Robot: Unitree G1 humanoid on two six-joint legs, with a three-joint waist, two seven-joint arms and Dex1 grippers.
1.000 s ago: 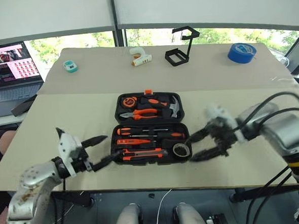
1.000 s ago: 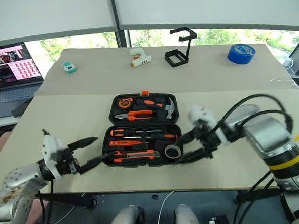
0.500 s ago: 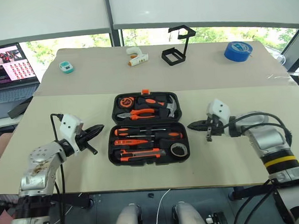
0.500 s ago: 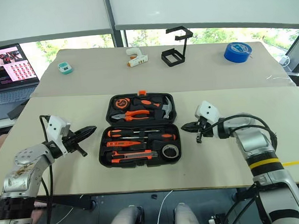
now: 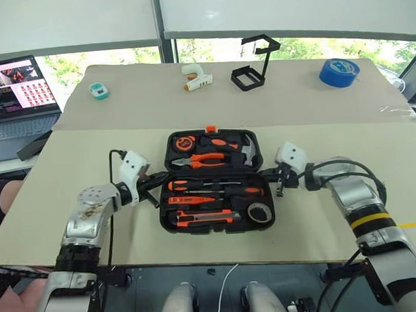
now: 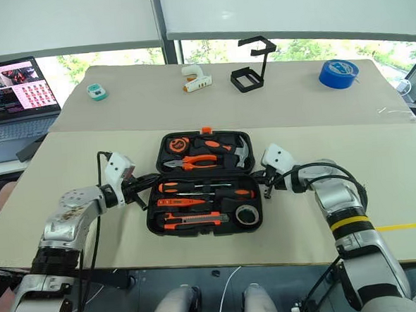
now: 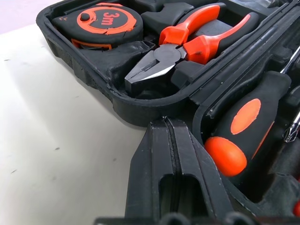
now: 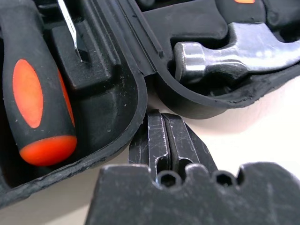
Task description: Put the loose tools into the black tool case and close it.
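The black tool case lies open flat in the middle of the table. Its near half holds two orange-and-black screwdrivers, the slim orange tester, the utility knife and the small dark tape roll. A tape measure, pliers and a hammer sit in the far half. My left gripper is shut, tips against the case's left side at the hinge. My right gripper is shut at the hinge on the right side.
At the table's back stand a black wire stand, a white-orange gun-shaped tool, a big blue tape roll and a small teal object. A laptop is far left. A person's bare leg shows at the near left.
Both grippers went from open to shut and moved forward and inward, ending against the case's two sides at the hinge. The case and tools have shifted slightly nearer and to the right.
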